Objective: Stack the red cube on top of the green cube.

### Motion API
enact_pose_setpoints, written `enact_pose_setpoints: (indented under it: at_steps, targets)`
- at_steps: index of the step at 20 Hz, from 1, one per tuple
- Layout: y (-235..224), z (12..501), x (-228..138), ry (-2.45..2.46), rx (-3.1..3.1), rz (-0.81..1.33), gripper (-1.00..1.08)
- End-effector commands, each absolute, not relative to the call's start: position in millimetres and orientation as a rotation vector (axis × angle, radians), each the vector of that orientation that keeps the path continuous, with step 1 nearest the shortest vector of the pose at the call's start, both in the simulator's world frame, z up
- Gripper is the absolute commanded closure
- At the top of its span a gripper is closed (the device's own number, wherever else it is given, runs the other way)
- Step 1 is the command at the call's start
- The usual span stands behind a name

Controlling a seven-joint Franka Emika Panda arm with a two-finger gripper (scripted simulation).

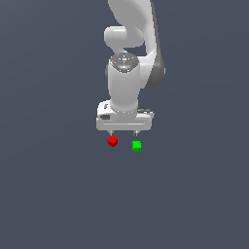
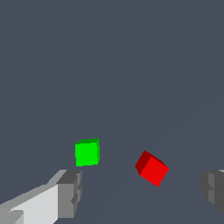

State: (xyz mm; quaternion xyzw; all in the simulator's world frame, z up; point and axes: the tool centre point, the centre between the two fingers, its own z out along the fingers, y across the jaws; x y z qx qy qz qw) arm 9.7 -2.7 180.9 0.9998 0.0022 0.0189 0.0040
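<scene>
The red cube [image 1: 112, 141] sits on the grey floor, turned at an angle, with the green cube [image 1: 136, 145] a short way to its right in the exterior view. They are apart. My white gripper [image 1: 124, 133] hangs just behind and above them, fingers pointing down, open and empty. In the wrist view the red cube [image 2: 152, 168] lies between my two grey fingertips [image 2: 70, 192], nearer the other one. The green cube [image 2: 87, 152] lies beyond the fingertip on the white finger. The gripper's midpoint [image 2: 142, 192] is close to the red cube.
The floor is plain dark grey with nothing else on it. The white arm [image 1: 129, 73] rises behind the cubes to the exterior view's top.
</scene>
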Motion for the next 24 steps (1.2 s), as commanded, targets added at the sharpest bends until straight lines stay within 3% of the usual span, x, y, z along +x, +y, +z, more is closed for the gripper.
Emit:
enact_pose_setpoints:
  at_steps: [1,11,24]
  targets:
    - [-3,181,10,0.007,3.133,0.059,-0.92]
    - [-15,162,3,-0.146,3.130,0.050,-0.92]
    - [-54,95,-33,-0.698,3.059,0.014,-0.92]
